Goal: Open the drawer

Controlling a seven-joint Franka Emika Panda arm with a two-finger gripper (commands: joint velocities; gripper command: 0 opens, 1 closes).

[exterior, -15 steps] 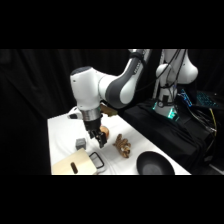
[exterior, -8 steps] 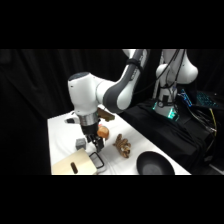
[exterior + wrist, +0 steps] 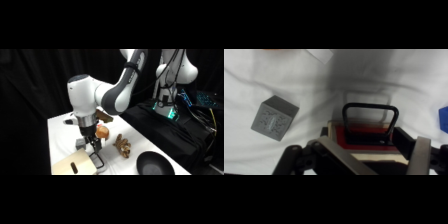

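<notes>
The drawer (image 3: 75, 165) is a small light-wood box at the table's front edge in the side view. Its black wire loop handle (image 3: 97, 160) sticks out to the right. In the wrist view the handle (image 3: 369, 116) stands over the drawer's reddish front (image 3: 369, 135). My gripper (image 3: 91, 146) hangs just above the handle end of the drawer. In the wrist view the gripper (image 3: 374, 145) is open, one finger (image 3: 338, 155) on the left of the drawer front and the other on the right. Nothing is held.
A small grey cube (image 3: 274, 118) lies left of the drawer in the wrist view. Behind the gripper are an orange round object (image 3: 103, 131) and a brown lumpy object (image 3: 122, 146). A black bowl (image 3: 155, 164) sits front right. A blue object (image 3: 444, 118) shows at the wrist view's right edge.
The gripper has come down and slightly left, closer to the drawer's handle. The drawer and the other objects have not moved.
</notes>
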